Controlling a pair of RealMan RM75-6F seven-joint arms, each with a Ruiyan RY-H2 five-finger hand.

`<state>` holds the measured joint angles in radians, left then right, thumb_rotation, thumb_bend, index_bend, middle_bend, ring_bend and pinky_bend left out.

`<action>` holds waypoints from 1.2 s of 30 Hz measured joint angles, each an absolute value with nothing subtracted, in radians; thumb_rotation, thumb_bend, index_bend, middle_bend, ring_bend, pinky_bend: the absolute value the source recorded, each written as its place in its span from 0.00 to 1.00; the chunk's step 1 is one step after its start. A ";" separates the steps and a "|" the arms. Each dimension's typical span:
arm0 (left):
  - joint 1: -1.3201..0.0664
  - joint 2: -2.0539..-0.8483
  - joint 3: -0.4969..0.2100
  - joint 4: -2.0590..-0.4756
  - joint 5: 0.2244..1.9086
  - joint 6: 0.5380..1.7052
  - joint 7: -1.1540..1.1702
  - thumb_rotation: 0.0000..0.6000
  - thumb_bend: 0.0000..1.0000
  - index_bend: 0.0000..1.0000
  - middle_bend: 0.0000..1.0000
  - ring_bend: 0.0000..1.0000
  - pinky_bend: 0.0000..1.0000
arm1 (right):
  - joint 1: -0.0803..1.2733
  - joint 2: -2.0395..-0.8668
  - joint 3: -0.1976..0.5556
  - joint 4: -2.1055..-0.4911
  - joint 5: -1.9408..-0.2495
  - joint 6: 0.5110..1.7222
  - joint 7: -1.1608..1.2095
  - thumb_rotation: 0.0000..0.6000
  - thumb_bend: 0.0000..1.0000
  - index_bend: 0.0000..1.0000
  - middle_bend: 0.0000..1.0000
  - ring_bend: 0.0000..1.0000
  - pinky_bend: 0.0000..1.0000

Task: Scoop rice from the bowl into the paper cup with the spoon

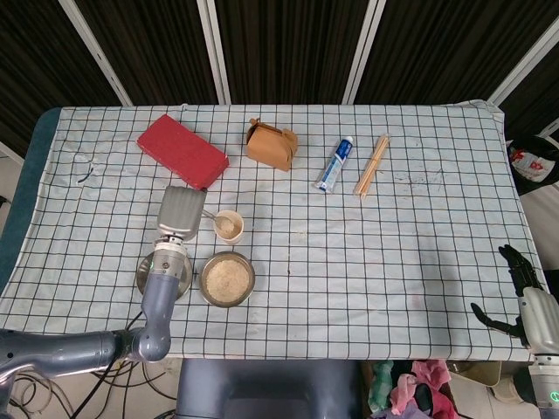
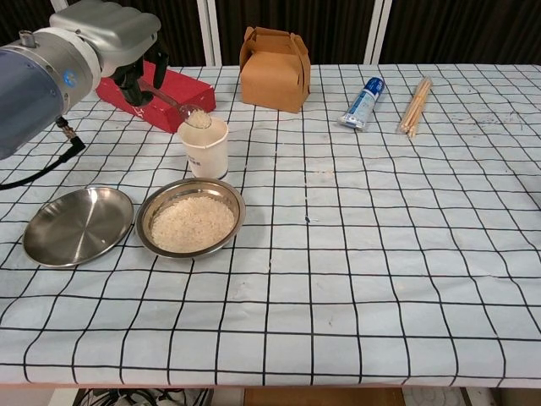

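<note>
My left hand [image 2: 118,42] [image 1: 180,212] grips the handle of a metal spoon [image 2: 184,110]. The spoon's bowl, with rice in it, hangs right over the mouth of the white paper cup [image 2: 204,147] [image 1: 229,225]. Just in front of the cup stands the steel bowl of rice [image 2: 191,217] [image 1: 227,278]. My right hand [image 1: 522,292] hangs off the table's right front corner, fingers apart and holding nothing.
An empty steel plate [image 2: 78,224] lies left of the bowl. At the back sit a red box [image 2: 161,93], a brown carton [image 2: 275,57], a toothpaste tube [image 2: 364,101] and chopsticks [image 2: 414,105].
</note>
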<state>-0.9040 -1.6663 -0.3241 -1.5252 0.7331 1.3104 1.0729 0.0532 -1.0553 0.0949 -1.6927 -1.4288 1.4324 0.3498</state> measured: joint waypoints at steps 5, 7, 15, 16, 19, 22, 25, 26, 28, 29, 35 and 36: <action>-0.918 -1.670 -0.323 -1.495 0.721 1.299 1.076 1.00 0.49 0.81 1.00 1.00 1.00 | 0.053 -1.055 0.095 -1.694 -1.428 1.432 0.350 1.00 0.20 0.00 0.00 0.00 0.18; -0.925 -1.671 -0.319 -1.485 0.719 1.296 1.088 1.00 0.49 0.81 1.00 1.00 1.00 | 0.053 -1.054 0.096 -1.694 -1.427 1.432 0.351 1.00 0.20 0.00 0.00 0.00 0.18; -0.960 -1.669 -0.297 -1.467 0.710 1.292 1.173 1.00 0.49 0.81 1.00 1.00 1.00 | 0.052 -1.053 0.096 -1.697 -1.426 1.432 0.355 1.00 0.20 0.00 0.00 0.00 0.18; -0.965 -1.668 -0.291 -1.466 0.710 1.292 1.187 1.00 0.49 0.81 1.00 1.00 1.00 | 0.052 -1.052 0.096 -1.698 -1.426 1.432 0.356 1.00 0.20 0.00 0.00 0.00 0.18; -0.977 -1.665 -0.274 -1.459 0.717 1.289 1.221 1.00 0.49 0.81 1.00 1.00 1.00 | 0.051 -1.052 0.096 -1.698 -1.427 1.431 0.357 1.00 0.20 0.00 0.00 0.00 0.18; -0.997 -1.668 -0.256 -1.440 0.726 1.283 1.260 1.00 0.49 0.81 1.00 1.00 1.00 | 0.051 -1.051 0.095 -1.700 -1.426 1.430 0.360 1.00 0.20 0.00 0.00 0.00 0.18; -1.017 -1.676 -0.236 -1.416 0.748 1.275 1.290 1.00 0.49 0.81 1.00 1.00 1.00 | 0.050 -1.050 0.096 -1.701 -1.426 1.432 0.362 1.00 0.20 0.00 0.00 0.00 0.18; -1.023 -1.677 -0.228 -1.411 0.757 1.271 1.299 1.00 0.49 0.81 1.00 1.00 1.00 | 0.050 -1.050 0.097 -1.701 -1.425 1.432 0.363 1.00 0.20 0.00 0.00 0.00 0.18; -1.036 -1.679 -0.208 -1.400 0.781 1.261 1.321 1.00 0.50 0.81 1.00 1.00 1.00 | 0.050 -1.050 0.098 -1.701 -1.424 1.432 0.366 1.00 0.20 0.00 0.00 0.00 0.18; -1.041 -1.679 -0.199 -1.396 0.792 1.255 1.330 1.00 0.50 0.81 1.00 1.00 1.00 | 0.050 -1.050 0.098 -1.701 -1.424 1.431 0.367 1.00 0.20 0.00 0.00 0.00 0.18; -1.076 -1.668 -0.116 -1.365 0.924 1.213 1.380 1.00 0.50 0.81 1.00 1.00 1.00 | 0.050 -1.048 0.097 -1.702 -1.424 1.429 0.370 1.00 0.20 0.00 0.00 0.00 0.18; -1.083 -1.665 -0.100 -1.356 0.957 1.204 1.385 1.00 0.50 0.81 1.00 1.00 1.00 | 0.050 -1.048 0.097 -1.702 -1.424 1.429 0.371 1.00 0.20 0.00 0.00 0.00 0.18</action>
<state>-1.0825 -1.6646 -0.1000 -1.3564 0.9572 1.2044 1.3851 0.0498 -1.0480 0.0973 -1.7022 -1.4242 1.4294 0.3711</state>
